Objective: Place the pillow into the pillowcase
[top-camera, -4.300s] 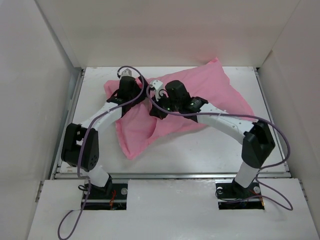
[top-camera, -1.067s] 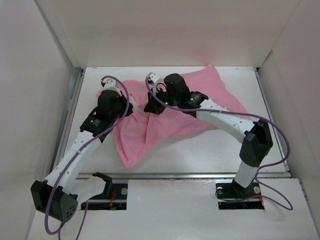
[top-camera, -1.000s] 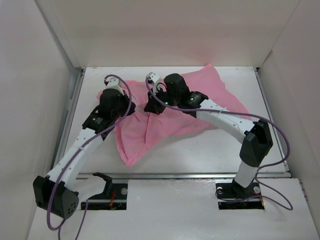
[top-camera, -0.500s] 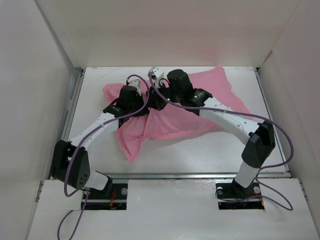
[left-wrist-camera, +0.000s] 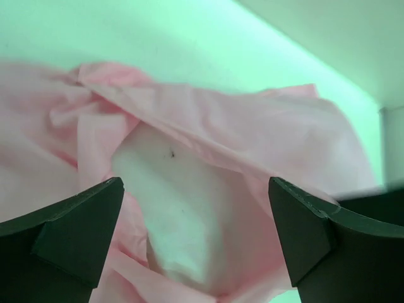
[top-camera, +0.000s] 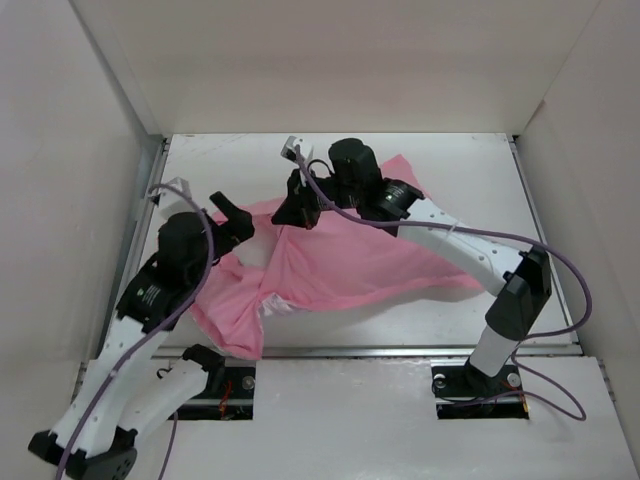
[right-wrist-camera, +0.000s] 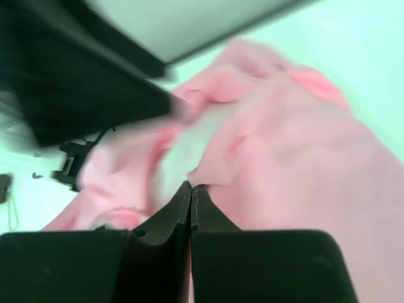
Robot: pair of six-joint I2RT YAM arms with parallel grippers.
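The pink pillowcase lies rumpled across the middle of the table. The white pillow shows through its open mouth at the left. My right gripper is shut on a fold of the pillowcase's upper edge and holds it lifted above the pillow. My left gripper stands open just left of the mouth and holds nothing. In the left wrist view its fingers frame the white pillow, which sits inside the pink pillowcase. Most of the pillow is hidden by the fabric.
White walls close in the table on the left, back and right. A metal rail runs along the near edge. Purple cables loop off both arms.
My left gripper has stayed wide open and drawn back left and nearer. The pillowcase has slid toward the near left. The right gripper keeps its hold on the fabric edge.
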